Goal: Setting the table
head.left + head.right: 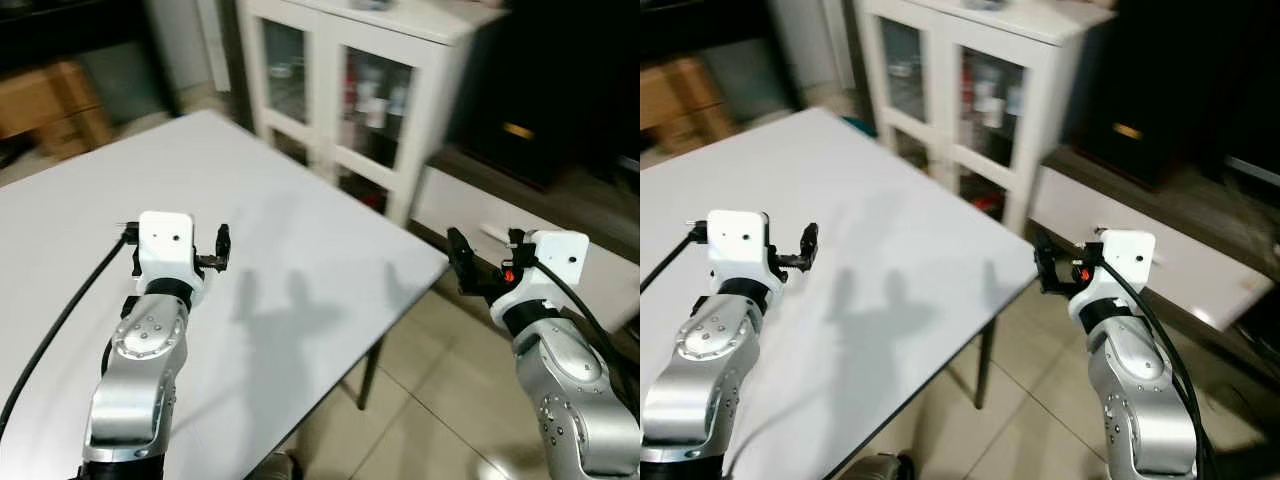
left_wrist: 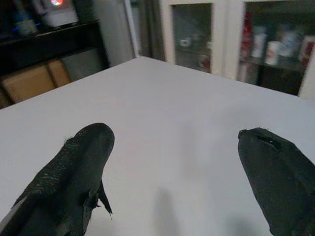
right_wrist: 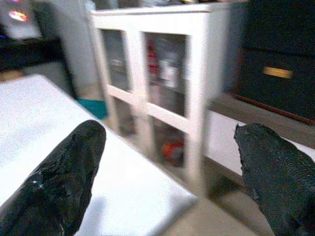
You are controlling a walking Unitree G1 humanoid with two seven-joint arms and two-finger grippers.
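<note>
A bare white table (image 1: 250, 180) lies in front of me, with the shadows of my arms on it. My left gripper (image 1: 175, 248) hovers low over the table's near left part. In the left wrist view its two black fingers (image 2: 83, 162) stand wide apart with only tabletop between them, so it is open. My right gripper (image 1: 488, 262) is held past the table's right corner, above the tiled floor (image 1: 420, 400). It is open too, its fingers (image 3: 74, 177) spread and holding nothing.
A white glass-door cabinet (image 1: 360, 90) stands just behind the table's far right edge. A low white unit (image 1: 470, 210) runs along to its right below dark furniture (image 1: 560, 90). Cardboard boxes (image 1: 50, 105) sit at the far left.
</note>
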